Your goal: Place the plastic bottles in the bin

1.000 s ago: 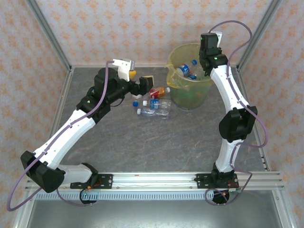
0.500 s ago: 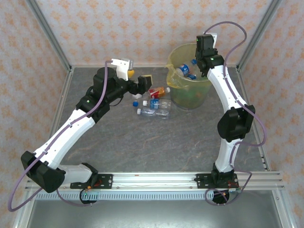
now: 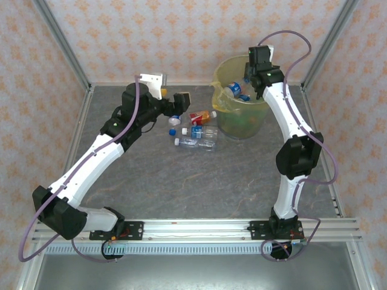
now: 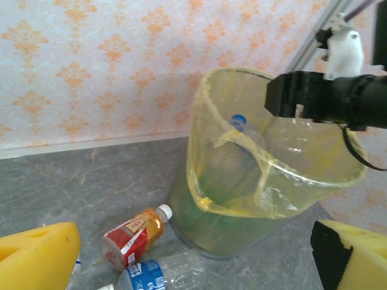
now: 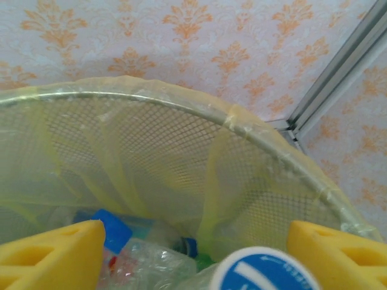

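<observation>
The bin [image 3: 242,115], a yellow mesh bucket with a bag liner, stands at the back right and holds several plastic bottles [image 3: 234,91]. My right gripper [image 3: 252,77] hangs over its mouth. In the right wrist view the right gripper [image 5: 193,241] is open, and a blue-capped bottle [image 5: 266,275] sits loose between the yellow pads [image 5: 51,254]. Left of the bin lie a red-orange labelled bottle [image 3: 202,116], a blue-labelled clear bottle [image 3: 203,131] and another clear one [image 3: 195,143]. My left gripper [image 3: 179,99] is open, just left of them. The left wrist view has them below the left gripper [image 4: 193,257], beside the bin [image 4: 254,181].
The cage's patterned back wall and a metal corner post [image 3: 323,45] stand close behind the bin. Another clear bottle, with a blue [image 3: 172,130] cap, lies by the other bottles. Bare grey tabletop [image 3: 199,187] stretches toward the arm bases.
The right gripper has shifted slightly left over the bin and its jaws have gone from shut to open around the blue-capped bottle. The left gripper has lowered a little.
</observation>
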